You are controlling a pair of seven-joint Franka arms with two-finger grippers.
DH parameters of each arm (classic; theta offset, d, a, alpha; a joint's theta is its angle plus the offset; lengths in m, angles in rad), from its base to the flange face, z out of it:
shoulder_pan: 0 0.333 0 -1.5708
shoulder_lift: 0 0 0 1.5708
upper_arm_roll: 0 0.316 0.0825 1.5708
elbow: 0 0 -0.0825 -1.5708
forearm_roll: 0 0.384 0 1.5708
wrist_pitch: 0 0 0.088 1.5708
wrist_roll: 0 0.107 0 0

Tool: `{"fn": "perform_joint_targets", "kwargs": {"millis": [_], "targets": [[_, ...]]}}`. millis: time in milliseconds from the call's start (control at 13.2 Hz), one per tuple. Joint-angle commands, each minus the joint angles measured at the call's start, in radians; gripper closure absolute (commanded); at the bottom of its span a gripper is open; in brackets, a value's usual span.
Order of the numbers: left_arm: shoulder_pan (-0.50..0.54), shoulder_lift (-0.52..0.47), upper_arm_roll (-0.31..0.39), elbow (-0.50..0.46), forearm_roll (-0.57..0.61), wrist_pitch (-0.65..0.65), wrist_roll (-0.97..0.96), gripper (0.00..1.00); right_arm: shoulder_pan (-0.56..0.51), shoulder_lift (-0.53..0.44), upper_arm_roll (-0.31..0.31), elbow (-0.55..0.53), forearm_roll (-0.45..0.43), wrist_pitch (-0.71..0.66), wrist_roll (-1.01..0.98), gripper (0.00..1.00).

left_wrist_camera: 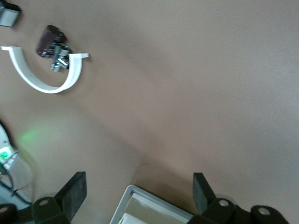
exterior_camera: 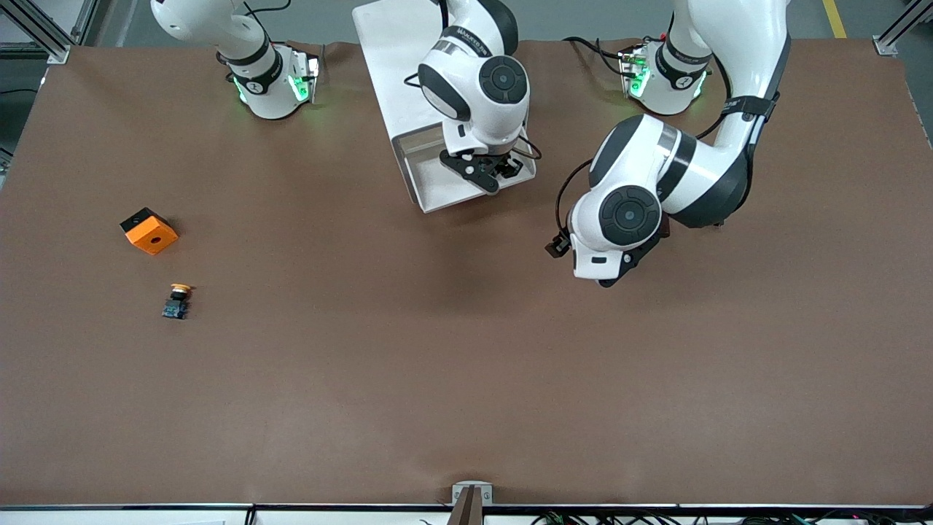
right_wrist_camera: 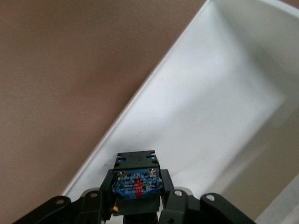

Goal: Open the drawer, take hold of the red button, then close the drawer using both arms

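From the front I see the brown table (exterior_camera: 437, 364), the right gripper (exterior_camera: 487, 173) inside the open drawer (exterior_camera: 430, 191). Left wrist: left gripper (left_wrist_camera: 140, 191) wide open, empty. Right wrist: fingers (right_wrist_camera: 170, 196) closed on the button (right_wrist_camera: 137, 183).

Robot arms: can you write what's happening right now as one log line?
drawer: open | right claw: shut on button, in drawer | left claw: open, moving over table
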Motion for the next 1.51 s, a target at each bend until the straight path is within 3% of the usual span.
{"fn": "perform_joint_targets", "kwargs": {"millis": [0,302,604,755,981,1208,1434], "targets": [[0.013,-0.070,-0.054,-0.164,0.008,0.163,-0.001,0.00,-0.011,0.013,-0.007,0.064,0.030,-0.019,0.007,1.00],[0.015,-0.082,-0.093,-0.271,-0.015,0.299,0.002,0.00,-0.083,0.005,-0.008,0.135,0.037,-0.087,-0.061,1.00],[0.013,-0.082,-0.105,-0.278,-0.074,0.333,0.006,0.00,-0.247,-0.084,-0.018,0.135,0.019,-0.227,-0.422,1.00],[0.013,-0.076,-0.145,-0.304,-0.101,0.402,0.007,0.00,-0.364,-0.116,-0.019,0.126,-0.042,-0.261,-0.581,1.00],[0.001,-0.062,-0.197,-0.351,-0.102,0.494,0.006,0.00,-0.543,-0.129,-0.022,0.079,-0.085,-0.240,-0.826,1.00],[0.001,-0.059,-0.234,-0.362,-0.102,0.504,0.003,0.00,-0.707,-0.130,-0.022,0.014,-0.088,-0.157,-1.037,1.00],[-0.001,-0.056,-0.280,-0.368,-0.102,0.499,-0.010,0.00,-0.798,-0.136,-0.022,-0.107,-0.146,-0.022,-1.143,1.00]]}}
